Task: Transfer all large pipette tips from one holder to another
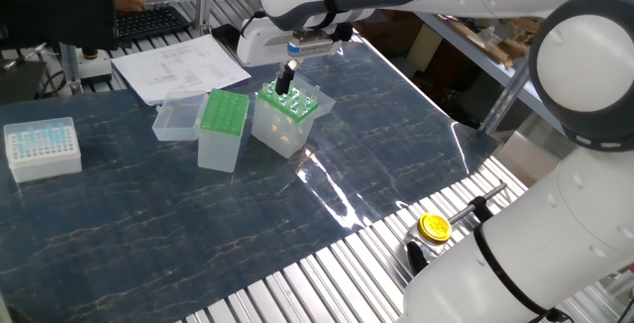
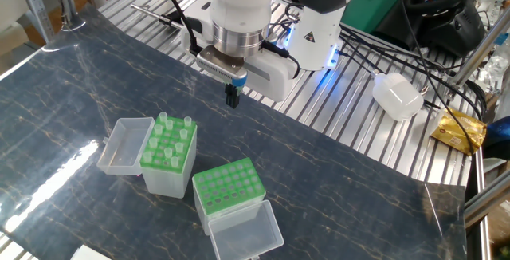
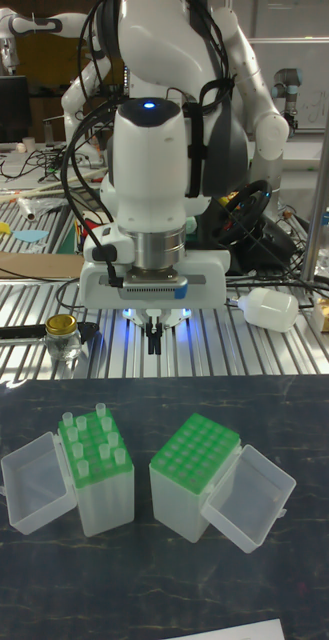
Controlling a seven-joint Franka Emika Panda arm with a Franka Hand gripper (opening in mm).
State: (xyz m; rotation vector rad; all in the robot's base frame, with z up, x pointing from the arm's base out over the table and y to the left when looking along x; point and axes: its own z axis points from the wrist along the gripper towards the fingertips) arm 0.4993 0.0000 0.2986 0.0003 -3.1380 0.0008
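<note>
The clenched, seemingly empty claw hangs high by the counter's robot-side edge, the upright tips standing farther in, in the narrower box.

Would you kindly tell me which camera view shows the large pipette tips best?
The other fixed view: it looks down on the large pipette tips, so each collar stands apart. The tall fixed view shows them frontally, also standing apart. One fixed view shows them small, partly behind the hand.
</note>
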